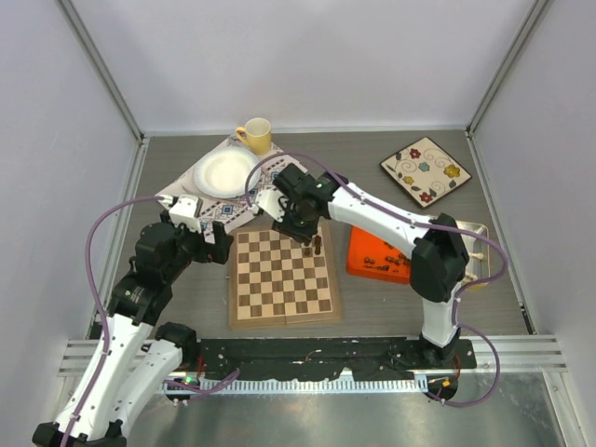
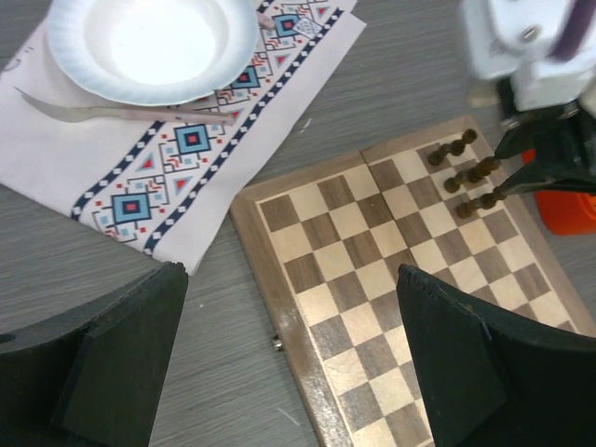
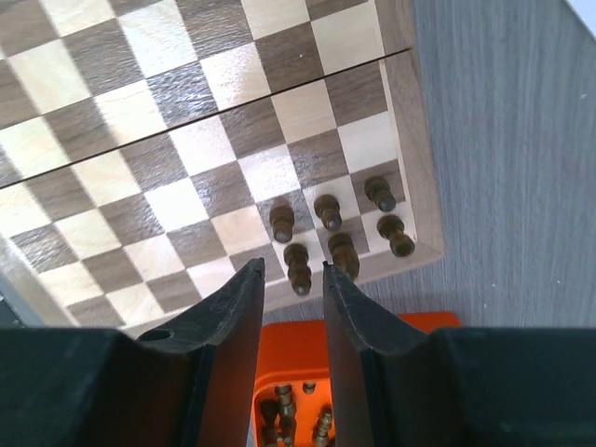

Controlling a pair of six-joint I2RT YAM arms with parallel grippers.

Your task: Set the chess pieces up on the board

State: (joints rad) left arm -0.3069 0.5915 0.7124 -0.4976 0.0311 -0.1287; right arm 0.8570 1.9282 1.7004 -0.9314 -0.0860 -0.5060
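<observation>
The right gripper (image 3: 292,268) is pointed down over a corner of the board (image 3: 186,140), with its jaws parted only narrowly. One dark piece (image 3: 298,261) is stood upright between the fingertips. A thin gap is visible on each side of it, so nothing is seen to be clamped.

Five more dark pieces (image 3: 328,210) are stood just beyond the fingertips and to their right. Together with the first, two short rows of three are formed on the corner squares. The rest of the board is spread beyond the gripper and to its left, and its fold seam is seen crossing the squares.

Behind the fingertips, under the gripper body, an orange tray (image 3: 300,354) is set just beside the board's edge. A few loose pieces (image 3: 279,405) are lying in it.

The left gripper (image 2: 291,307) is held as wide as it goes, well apart from the right one, and nothing is held between its fingers. Another corner of the board is seen below and ahead of it, nearer its right finger.

Beyond its left finger a patterned cloth (image 2: 140,186) is spread on the grey table (image 2: 419,74). A white bowl (image 2: 154,42) and a knife (image 2: 121,110) are resting on the cloth.

In the overhead view a yellow cup (image 1: 256,135) is stood just past the bowl. A floral plate (image 1: 426,170) is laid well off to the right of the right gripper.
</observation>
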